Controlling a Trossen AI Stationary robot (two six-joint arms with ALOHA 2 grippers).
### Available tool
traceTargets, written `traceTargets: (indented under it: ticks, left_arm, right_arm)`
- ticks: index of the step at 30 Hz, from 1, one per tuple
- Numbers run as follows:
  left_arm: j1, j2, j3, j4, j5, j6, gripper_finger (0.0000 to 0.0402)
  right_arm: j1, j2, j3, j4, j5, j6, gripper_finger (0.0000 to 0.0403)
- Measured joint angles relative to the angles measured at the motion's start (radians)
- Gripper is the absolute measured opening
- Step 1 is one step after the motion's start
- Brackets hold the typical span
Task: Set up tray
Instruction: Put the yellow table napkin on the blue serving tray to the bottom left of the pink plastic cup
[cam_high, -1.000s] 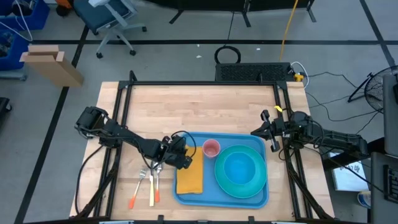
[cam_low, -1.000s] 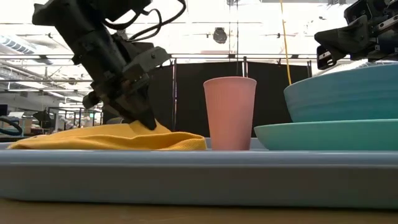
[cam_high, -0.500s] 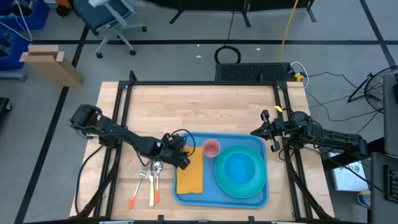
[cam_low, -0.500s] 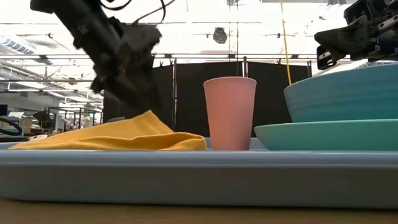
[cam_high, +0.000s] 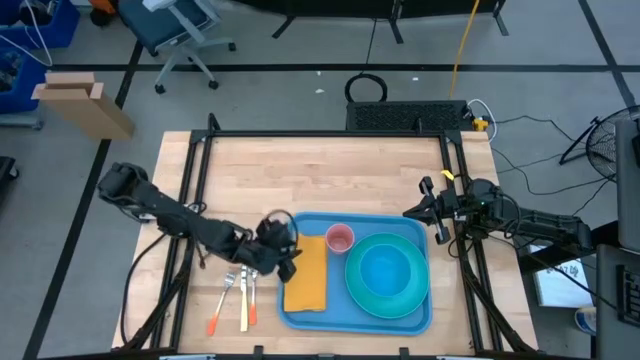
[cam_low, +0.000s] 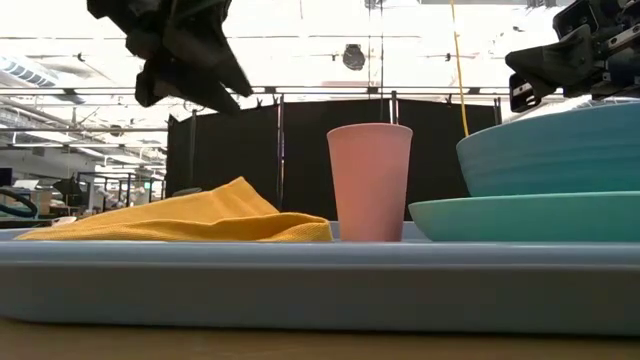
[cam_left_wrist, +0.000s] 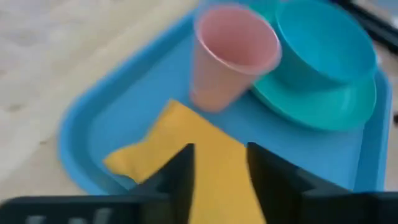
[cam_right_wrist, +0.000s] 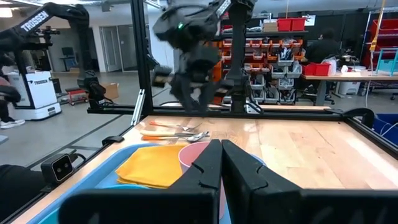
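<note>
Tray (cam_high: 300, 312) sits at the table's (cam_high: 320, 180) near edge, loaded with napkin (cam_high: 307, 278), cup (cam_high: 340, 238), bowl on plate (cam_high: 387, 276). Your left gripper (cam_high: 283, 262), jaws parted and empty, hovers over the napkin. Right gripper (cam_high: 424, 206) waits, jaws closed, empty.

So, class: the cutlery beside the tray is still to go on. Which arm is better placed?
Left. Its claw hovers open over the napkin, near the cutlery at the tray's left edge; the right claw, shut, waits past the far-right corner.
</note>
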Motion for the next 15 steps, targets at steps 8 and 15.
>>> traceTargets:
  ticks: [8,15]
  left_arm:
    - [-0.034,0.146,-0.001,0.061,-0.018,0.067,0.0012]
    - [0.024,0.242,-0.001,0.048,0.02,0.049,0.0003]
  right_arm:
    - [0.0,0.0,0.0,0.002,0.0,0.0,0.0]
    - [0.0,0.0,0.0,0.004,0.0,0.0,0.0]
